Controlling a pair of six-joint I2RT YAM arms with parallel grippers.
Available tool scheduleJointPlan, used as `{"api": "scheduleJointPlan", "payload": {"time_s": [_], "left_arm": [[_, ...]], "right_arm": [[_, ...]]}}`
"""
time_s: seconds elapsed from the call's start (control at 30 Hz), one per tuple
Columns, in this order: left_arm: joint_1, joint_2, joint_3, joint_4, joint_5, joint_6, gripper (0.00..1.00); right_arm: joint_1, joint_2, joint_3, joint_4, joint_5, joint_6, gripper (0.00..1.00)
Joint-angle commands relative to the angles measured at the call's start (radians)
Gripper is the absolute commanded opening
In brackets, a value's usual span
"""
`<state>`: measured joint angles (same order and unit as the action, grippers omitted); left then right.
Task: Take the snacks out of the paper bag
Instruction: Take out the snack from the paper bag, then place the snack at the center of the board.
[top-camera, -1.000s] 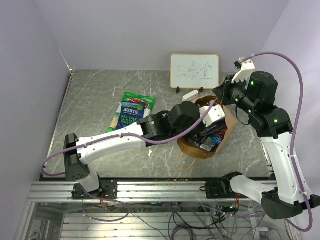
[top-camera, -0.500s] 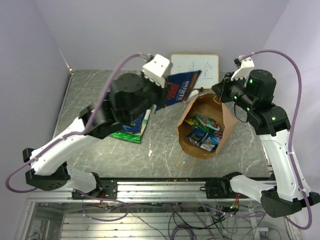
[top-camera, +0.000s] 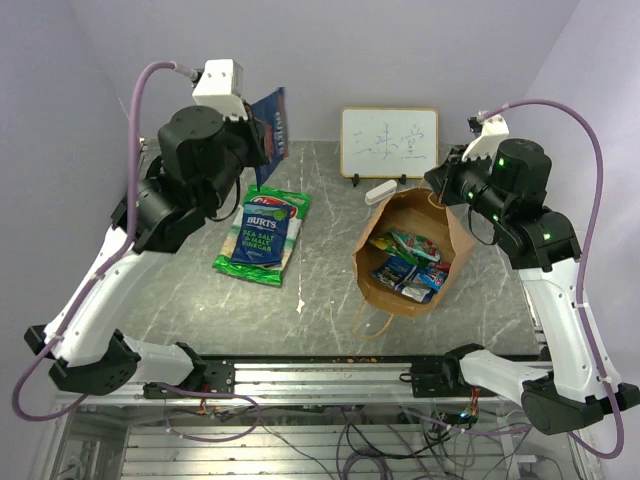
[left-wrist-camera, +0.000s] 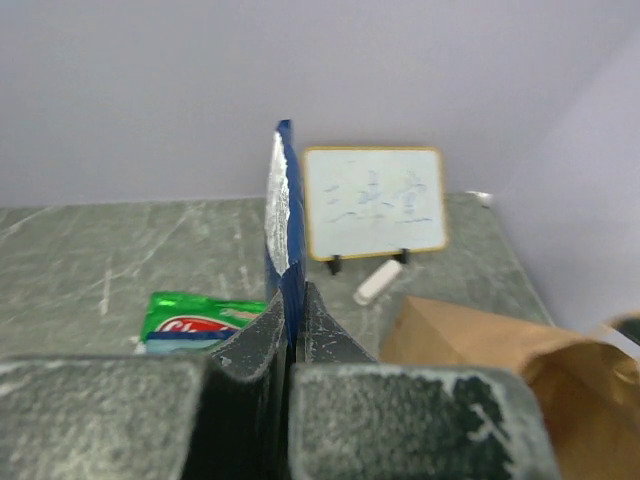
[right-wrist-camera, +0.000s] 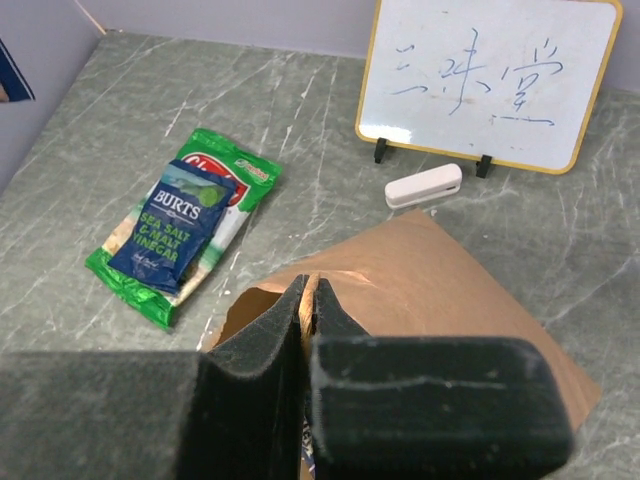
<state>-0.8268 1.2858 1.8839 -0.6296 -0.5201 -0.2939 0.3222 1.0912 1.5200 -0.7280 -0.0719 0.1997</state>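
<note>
The brown paper bag (top-camera: 452, 232) stands open at centre right, with several snack packets (top-camera: 408, 265) inside. My right gripper (top-camera: 437, 192) is shut on the bag's far handle. My left gripper (top-camera: 262, 130) is shut on a dark blue packet (top-camera: 270, 112), held high at the back left; the left wrist view shows it edge-on (left-wrist-camera: 285, 225). A dark blue Burts bag (top-camera: 262, 234) lies on a green bag (top-camera: 292, 205) on the table, also in the right wrist view (right-wrist-camera: 170, 228).
A small framed whiteboard (top-camera: 389, 141) stands at the back with a white eraser (top-camera: 381, 189) in front of it. The bag's other twisted handle (top-camera: 368, 322) lies toward the near edge. Walls close off the back and left.
My left arm lifted a dark blue packet out of the bag and swung it up and left, past the Burts bag. The right gripper has stayed on the bag handle.
</note>
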Motion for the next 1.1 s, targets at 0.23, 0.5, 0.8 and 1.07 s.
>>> {"api": "scheduleJointPlan", "payload": {"time_s": [0.23, 0.5, 0.8, 1.07], "left_arm": [[0.427, 0.097, -0.187, -0.013, 0.335, -0.335, 0.07], [0.518, 0.098, -0.486, 0.173, 0.453, -0.679, 0.07], [0.539, 0.149, -0.679, 0.463, 0.434, -0.956, 0.07], [0.551, 0.273, -0.628, 0.598, 0.426, -1.047, 0.07]], "right_arm": [[0.003, 0.003, 0.069, -0.031, 0.036, -0.028, 0.00], [0.002, -0.019, 0.034, -0.020, 0.037, -0.024, 0.00], [0.003, -0.096, -0.103, 0.056, 0.038, 0.094, 0.00], [0.002, -0.094, -0.070, 0.044, 0.070, 0.083, 0.00]]}}
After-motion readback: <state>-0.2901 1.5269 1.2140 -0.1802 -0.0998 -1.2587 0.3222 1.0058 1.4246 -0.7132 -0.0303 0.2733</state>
